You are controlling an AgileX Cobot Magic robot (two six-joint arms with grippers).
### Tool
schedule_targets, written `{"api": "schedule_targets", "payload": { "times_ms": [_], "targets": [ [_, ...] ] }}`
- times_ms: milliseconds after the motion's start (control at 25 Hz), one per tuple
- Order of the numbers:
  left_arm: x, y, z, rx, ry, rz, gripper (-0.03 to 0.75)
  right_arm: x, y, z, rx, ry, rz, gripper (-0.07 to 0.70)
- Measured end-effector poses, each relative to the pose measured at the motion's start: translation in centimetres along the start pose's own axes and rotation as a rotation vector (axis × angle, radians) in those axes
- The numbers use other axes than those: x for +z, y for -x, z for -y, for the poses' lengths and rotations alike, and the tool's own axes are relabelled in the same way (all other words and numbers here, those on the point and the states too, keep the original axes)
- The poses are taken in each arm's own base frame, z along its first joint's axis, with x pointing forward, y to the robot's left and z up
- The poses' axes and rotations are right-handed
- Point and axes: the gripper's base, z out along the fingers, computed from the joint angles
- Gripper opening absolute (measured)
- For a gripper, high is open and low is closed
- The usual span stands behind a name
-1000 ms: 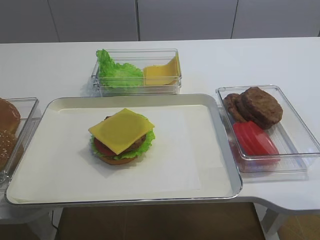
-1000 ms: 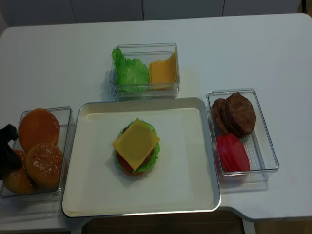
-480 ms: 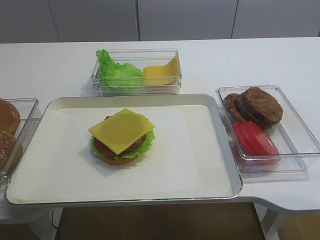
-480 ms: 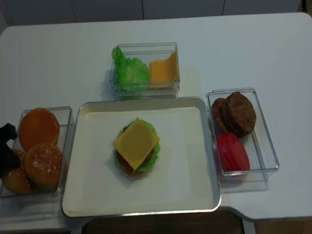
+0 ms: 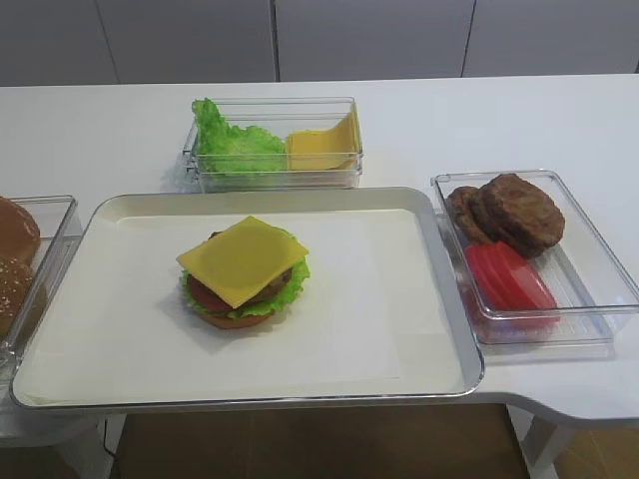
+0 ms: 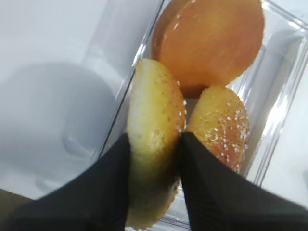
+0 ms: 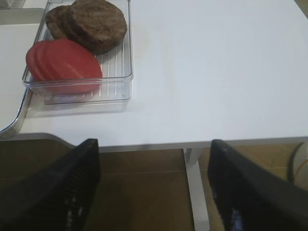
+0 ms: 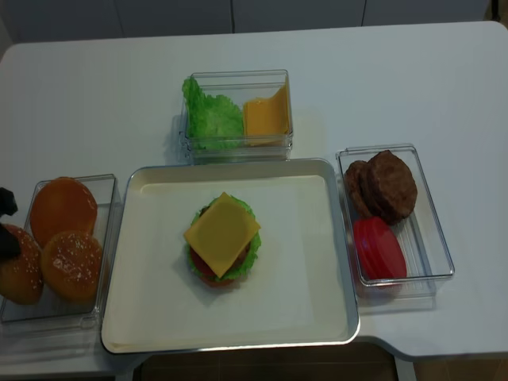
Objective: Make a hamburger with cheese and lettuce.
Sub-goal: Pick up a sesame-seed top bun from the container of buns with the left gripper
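Note:
The hamburger (image 5: 243, 274) stands open on the paper-lined metal tray (image 5: 419, 205). It has a tan bottom bun, the lettuce (image 5: 298, 276) as a frilly rim, tomato, a patty, and the cheese (image 5: 243, 259) flat on top. It also shows in the realsense view (image 8: 222, 240). My left gripper (image 6: 155, 144) is shut on a sesame top bun (image 6: 154, 120), held on edge above the bun tray (image 6: 284, 62). In the realsense view this bun (image 8: 20, 274) is at the far left. My right gripper (image 7: 154, 187) is open and empty over the table's front edge, right of the patties.
A clear box (image 8: 238, 147) at the back holds loose lettuce leaves (image 8: 208, 115) and bent cheese slices (image 8: 266, 117). A clear tray (image 8: 432, 222) on the right holds brown patties (image 8: 385, 184) and tomato slices (image 8: 379, 248). Two more buns (image 8: 67, 230) lie in the left tray.
My left gripper has closed on the sesame bun and moved up a little with it. The hamburger and the right gripper have not moved.

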Motion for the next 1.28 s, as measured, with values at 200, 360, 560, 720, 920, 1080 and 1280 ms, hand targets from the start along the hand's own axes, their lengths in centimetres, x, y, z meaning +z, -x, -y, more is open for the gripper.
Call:
{"api": "schedule_targets", "payload": {
  "times_ms": [200,360,560,720,920,1080,1280],
  "targets": [
    [-1.8,1.0,0.6,0.018,-0.013,0.046,0.225,0.0,0.0,0.0,0.0,0.0,0.0,0.532],
    [-3.9,2.2,1.3,0.039,-0.024,0.122,0.223,0.0,0.0,0.0,0.0,0.0,0.0,0.532],
    [-5.7,3.1,2.2,0.041,-0.061,0.168,0.223,0.0,0.0,0.0,0.0,0.0,0.0,0.532],
    [-6.0,3.0,3.1,0.041,-0.141,0.16,0.223,0.0,0.0,0.0,0.0,0.0,0.0,0.532],
    [-5.8,2.3,5.5,0.143,-0.222,0.122,0.22,0.0,0.0,0.0,0.0,0.0,0.0,0.532],
    [-5.7,1.5,7.6,0.197,-0.315,0.091,0.22,0.0,0.0,0.0,0.0,0.0,0.0,0.532],
    [-6.0,0.6,10.0,0.261,-0.46,0.067,0.22,0.0,0.0,0.0,0.0,0.0,0.0,0.532]
  ]
}}
